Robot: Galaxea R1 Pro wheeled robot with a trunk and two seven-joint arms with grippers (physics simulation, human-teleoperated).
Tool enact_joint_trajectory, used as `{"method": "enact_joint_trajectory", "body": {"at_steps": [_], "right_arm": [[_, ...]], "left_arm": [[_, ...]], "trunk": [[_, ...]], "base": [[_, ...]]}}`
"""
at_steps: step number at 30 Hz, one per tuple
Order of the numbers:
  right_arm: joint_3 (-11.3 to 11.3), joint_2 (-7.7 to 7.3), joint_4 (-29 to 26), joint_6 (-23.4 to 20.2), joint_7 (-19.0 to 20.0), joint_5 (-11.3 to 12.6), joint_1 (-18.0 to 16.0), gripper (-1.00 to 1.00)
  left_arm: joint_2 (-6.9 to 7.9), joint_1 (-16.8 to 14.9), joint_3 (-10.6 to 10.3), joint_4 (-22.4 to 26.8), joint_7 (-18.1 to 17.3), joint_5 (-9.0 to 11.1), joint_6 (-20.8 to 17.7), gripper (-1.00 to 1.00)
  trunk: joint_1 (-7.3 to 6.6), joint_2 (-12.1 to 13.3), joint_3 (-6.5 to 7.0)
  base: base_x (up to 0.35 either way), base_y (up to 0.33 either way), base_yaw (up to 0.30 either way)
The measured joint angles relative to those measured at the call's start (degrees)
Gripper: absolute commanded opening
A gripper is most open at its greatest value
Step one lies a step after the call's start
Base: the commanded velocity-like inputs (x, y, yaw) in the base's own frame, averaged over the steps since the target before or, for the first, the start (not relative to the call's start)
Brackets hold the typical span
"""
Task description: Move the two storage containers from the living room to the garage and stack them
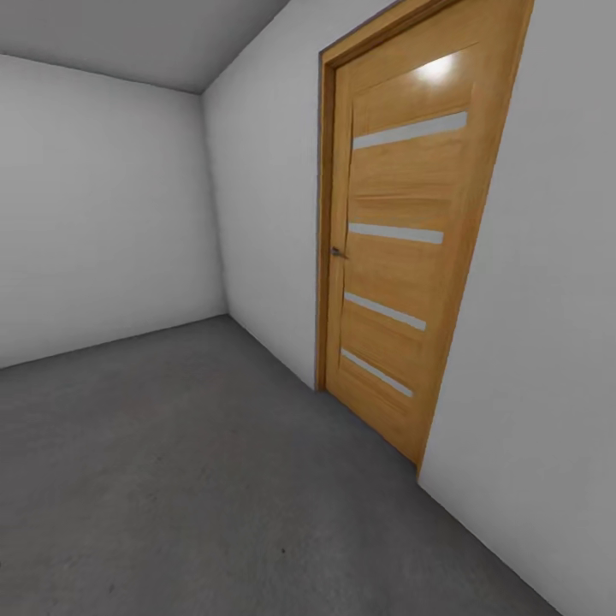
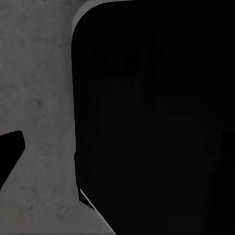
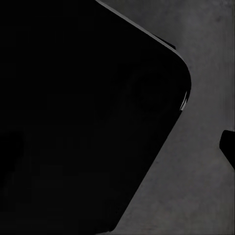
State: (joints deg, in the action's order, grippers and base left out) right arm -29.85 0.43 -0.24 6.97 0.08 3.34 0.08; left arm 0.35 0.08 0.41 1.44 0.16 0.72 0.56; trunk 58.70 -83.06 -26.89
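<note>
A dark grey concrete floor [image 1: 188, 479] is seen in the head view, bounded by white walls [image 1: 103, 205], with a shut wooden door [image 1: 402, 257] set in the right wall. In both wrist views, grey floor is seen beside a large black body [image 2: 156, 122]. Whether either gripper is clenched or released cannot be told.

- The wooden door [image 1: 402, 248] ran off the head view's top edge.
- A black body [image 2: 156, 122], perhaps the robot's own, hid most of the floor [image 2: 39, 98] in the left wrist view.
- A like dark mass [image 3: 83, 112] blocked the right wrist view.
</note>
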Motion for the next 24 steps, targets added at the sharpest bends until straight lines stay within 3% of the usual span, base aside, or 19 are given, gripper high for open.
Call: {"method": "enact_joint_trajectory", "body": {"at_steps": [24], "right_arm": [[0.00, -0.16, 0.00, 0.00, 0.00, 0.00, 0.00, 1.00]], "left_arm": [[0.05, 0.00, 0.00, 0.01, 0.00, 0.00, 0.00, 1.00]], "trunk": [[0.00, 0.00, 0.00]], "base": [[0.305, 0.000, 0.009]]}}
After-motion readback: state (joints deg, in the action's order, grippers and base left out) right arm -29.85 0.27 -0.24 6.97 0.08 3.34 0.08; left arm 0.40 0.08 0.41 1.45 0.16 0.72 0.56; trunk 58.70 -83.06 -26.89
